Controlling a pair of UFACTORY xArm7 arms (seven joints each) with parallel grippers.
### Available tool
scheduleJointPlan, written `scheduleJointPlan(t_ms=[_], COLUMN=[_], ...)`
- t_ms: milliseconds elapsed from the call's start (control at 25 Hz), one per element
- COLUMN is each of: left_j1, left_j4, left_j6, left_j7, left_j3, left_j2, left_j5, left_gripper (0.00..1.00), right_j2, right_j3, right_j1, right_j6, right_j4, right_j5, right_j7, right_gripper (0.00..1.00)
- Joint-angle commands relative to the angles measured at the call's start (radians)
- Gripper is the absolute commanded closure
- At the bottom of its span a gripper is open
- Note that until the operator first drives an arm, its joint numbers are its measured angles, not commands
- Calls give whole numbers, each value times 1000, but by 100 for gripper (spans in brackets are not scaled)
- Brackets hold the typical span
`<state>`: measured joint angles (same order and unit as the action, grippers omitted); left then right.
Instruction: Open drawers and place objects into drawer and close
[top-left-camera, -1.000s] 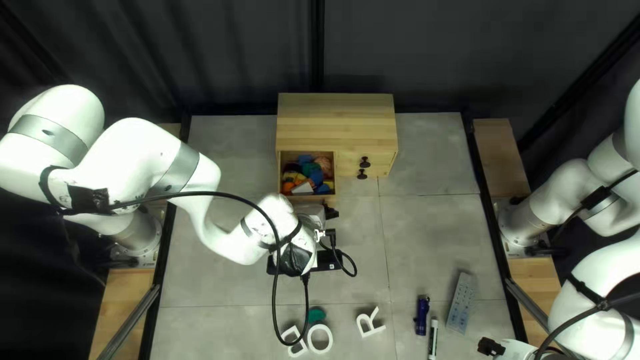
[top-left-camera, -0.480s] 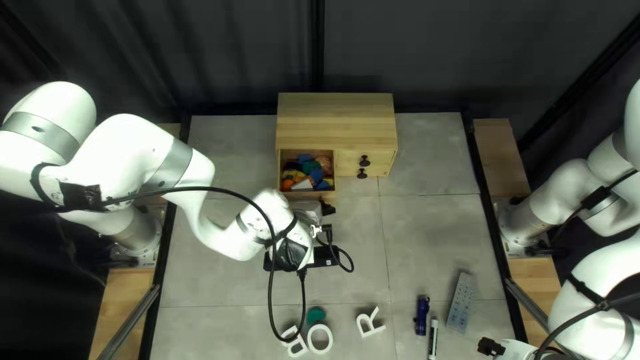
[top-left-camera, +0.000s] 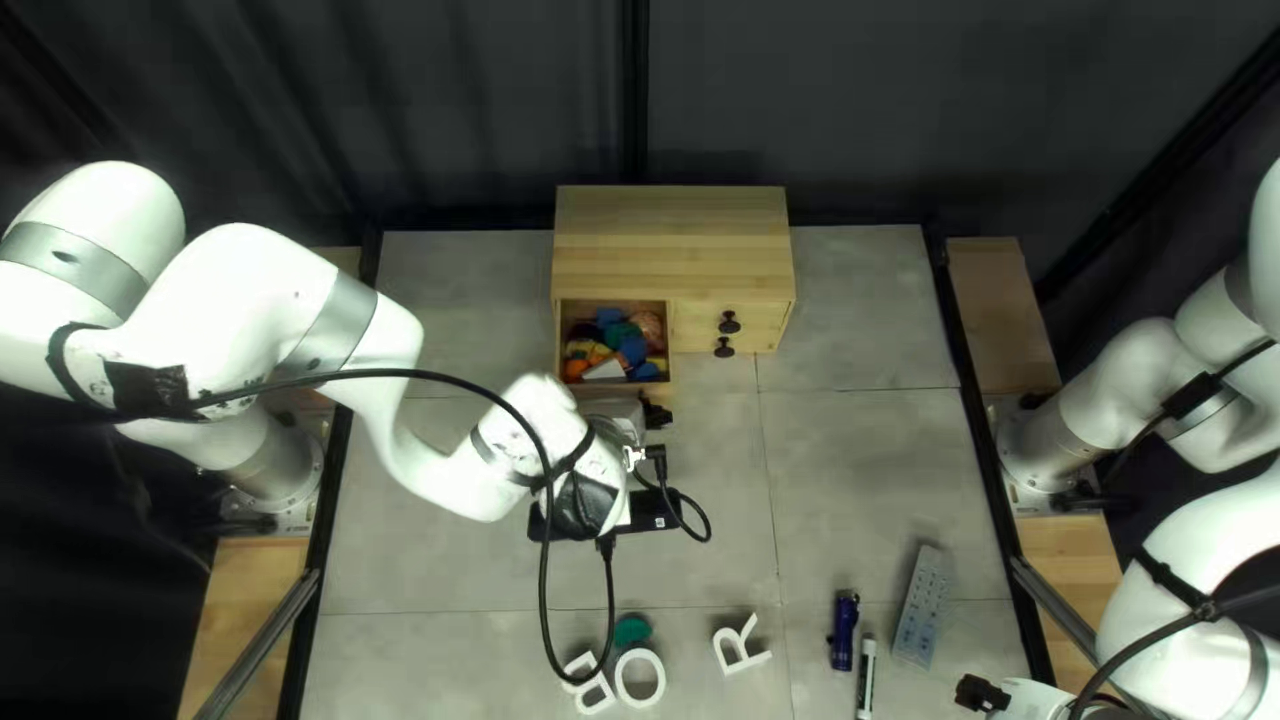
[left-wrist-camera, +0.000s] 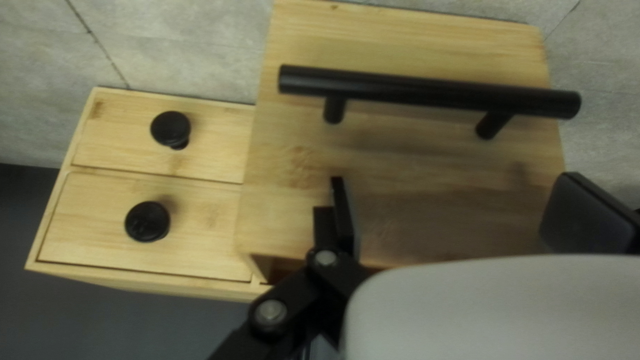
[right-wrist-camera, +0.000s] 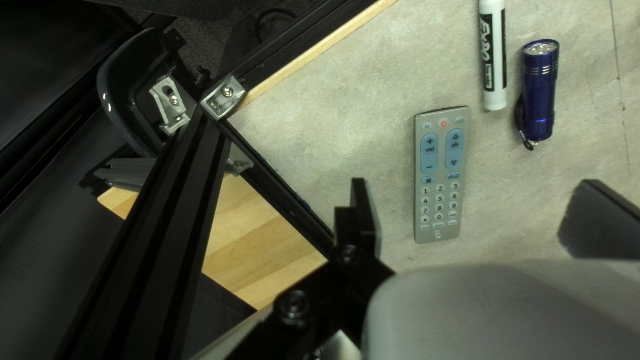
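Left pincer (top-left-camera: 658, 416): standing wide
Handle (left-wrist-camera: 430, 90): projecting ahead of it
Right pincer (top-left-camera: 983, 694): standing wide
Remote (right-wrist-camera: 440, 175): lying ahead of it

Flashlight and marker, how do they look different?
The flashlight is dark blue, while the marker is white with a black label. The flashlight is also thicker than the slim marker. Both lie flat on the table, side by side.
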<state>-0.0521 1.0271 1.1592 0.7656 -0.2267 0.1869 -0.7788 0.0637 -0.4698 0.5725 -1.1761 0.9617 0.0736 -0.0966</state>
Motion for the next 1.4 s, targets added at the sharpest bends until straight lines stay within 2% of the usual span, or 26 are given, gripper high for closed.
scheduleJointPlan(t_ms=[40,280,640,800,1400], left_j1=[-5,3,45,68,84], left_j4=[23,-1,-53,-102,-280], left_j6=[29,54,21,4,-68], left_j7=[52,132,174,206,253], left_j3=[-15,-14,27,50,75], left_j2=[-41,-133,-165,-198,-299], left_j5=[57,111,86,95,153], left_gripper=[0,0,0,0,0], right_j2=[0,0,0,0,0], right_j3=[0,0,0,0,0], right_j1=[0,0,0,0,0], right_j6=[0,0,0,0,0], right_j4=[0,0,0,0,0], right_j5=[0,0,0,0,0], right_j7=[0,0,0,0,0], right_gripper=[0,0,0,0,0])
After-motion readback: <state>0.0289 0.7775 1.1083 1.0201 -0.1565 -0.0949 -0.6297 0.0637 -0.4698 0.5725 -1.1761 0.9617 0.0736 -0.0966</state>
